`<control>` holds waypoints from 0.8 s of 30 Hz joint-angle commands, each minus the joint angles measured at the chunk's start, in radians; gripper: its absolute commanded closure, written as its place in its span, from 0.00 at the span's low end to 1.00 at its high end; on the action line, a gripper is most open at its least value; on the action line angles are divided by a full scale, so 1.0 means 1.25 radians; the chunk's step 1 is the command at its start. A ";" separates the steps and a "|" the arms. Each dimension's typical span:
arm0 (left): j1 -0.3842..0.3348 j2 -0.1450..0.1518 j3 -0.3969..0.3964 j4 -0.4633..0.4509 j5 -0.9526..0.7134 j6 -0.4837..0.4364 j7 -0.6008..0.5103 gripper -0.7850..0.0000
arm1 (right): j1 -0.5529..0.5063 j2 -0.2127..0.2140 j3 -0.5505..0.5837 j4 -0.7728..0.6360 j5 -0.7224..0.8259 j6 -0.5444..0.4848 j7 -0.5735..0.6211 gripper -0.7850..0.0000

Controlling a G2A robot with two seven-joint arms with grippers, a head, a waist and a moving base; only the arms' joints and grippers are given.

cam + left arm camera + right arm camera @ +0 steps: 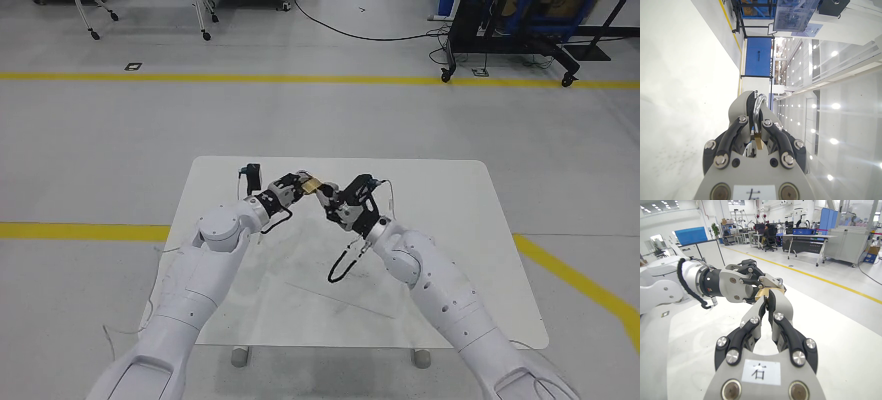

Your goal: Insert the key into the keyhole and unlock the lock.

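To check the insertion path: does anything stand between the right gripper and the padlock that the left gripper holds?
Nothing visible does. The right gripper sits at the brass body of the padlock, held in the left gripper.

One lock [762, 292], one table [450, 200], two tools: left tool [759, 102] and right tool [767, 298].

Brass padlock [762, 292] w/ steel shackle [755, 113] — midair

Floor [300, 120]: pale grey, spread all round the white table [440, 190].
Yellow line [200, 76]: painted across, beyond the table.
Black trolley [510, 43]: parked beyond the table.
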 commanded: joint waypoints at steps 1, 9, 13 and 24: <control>0.001 0.000 0.002 -0.002 0.006 -0.009 -0.004 1.00 | 0.005 0.001 0.009 0.018 0.050 -0.051 0.010 1.00; 0.009 0.001 -0.002 -0.014 0.013 -0.060 -0.014 1.00 | 0.025 0.001 0.032 0.078 0.209 -0.173 0.057 1.00; 0.013 0.002 -0.004 -0.019 0.015 -0.077 -0.017 1.00 | 0.030 0.001 0.037 0.095 0.245 -0.196 0.070 1.00; 0.016 0.002 -0.009 -0.020 0.015 -0.079 -0.011 1.00 | -0.008 0.008 0.043 0.024 0.103 -0.049 0.024 0.00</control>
